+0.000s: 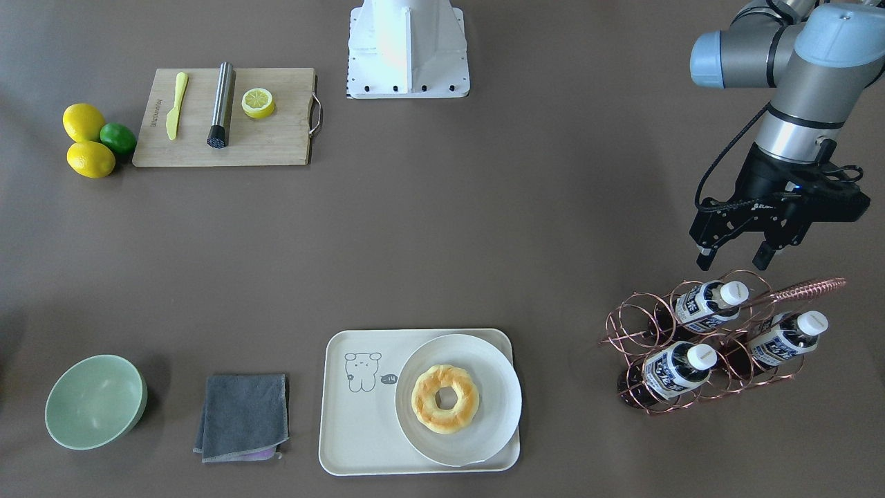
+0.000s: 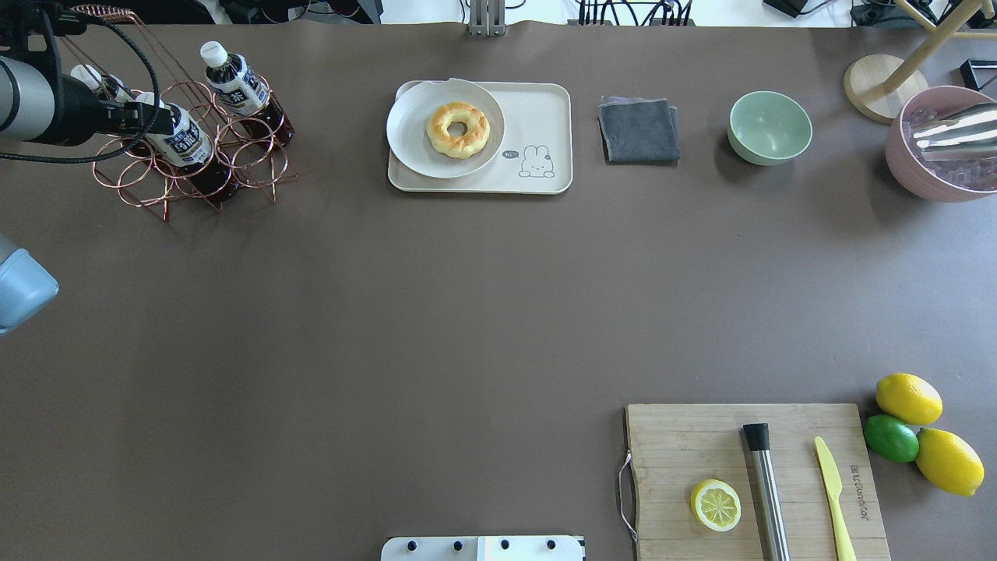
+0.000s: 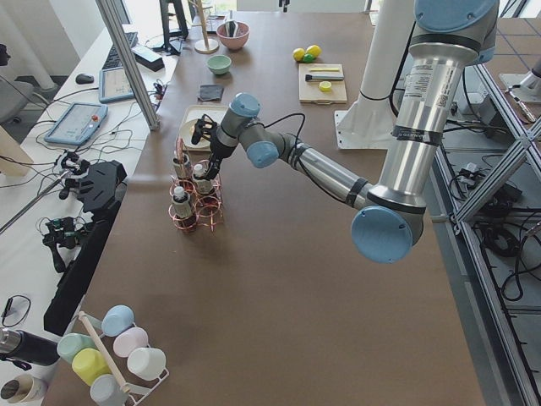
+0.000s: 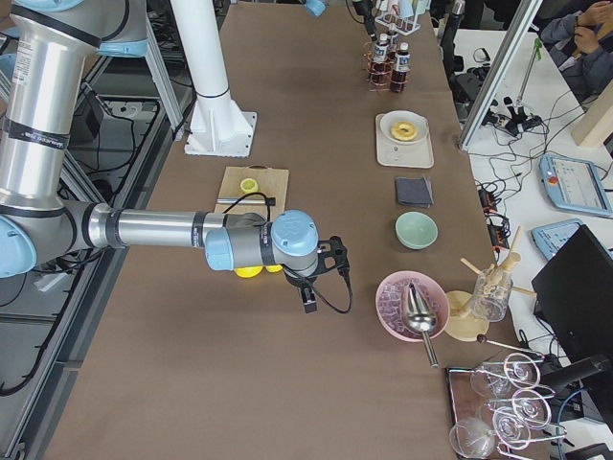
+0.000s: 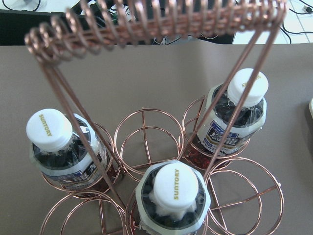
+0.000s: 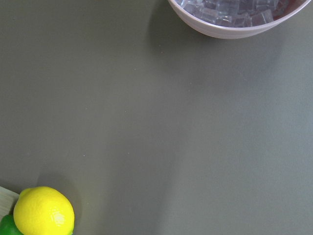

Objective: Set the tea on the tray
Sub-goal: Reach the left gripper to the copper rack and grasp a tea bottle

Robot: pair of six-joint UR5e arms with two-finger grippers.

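Three tea bottles stand tilted in a copper wire rack [image 1: 809, 286]: one [image 1: 709, 304] nearest my left gripper, one [image 1: 785, 339] and one [image 1: 674, 370]. My left gripper [image 1: 734, 260] hovers just above the rack, open and empty. The left wrist view shows the white caps, the closest one [image 5: 176, 183] low in the middle, under the rack's coiled handle [image 5: 156, 22]. The cream tray [image 1: 359, 429] with the bear drawing lies at the table's middle, far side. My right gripper [image 4: 308, 299] shows only in the exterior right view, so I cannot tell if it is open or shut.
A white plate [image 1: 494, 387] with a ring pastry [image 1: 445, 399] covers half the tray. A grey cloth [image 1: 243, 415] and a green bowl [image 1: 93, 401] lie beside it. A cutting board [image 1: 276, 138], lemons [image 1: 83, 122] and a pink ice bowl [image 2: 938, 140] are on the right arm's side.
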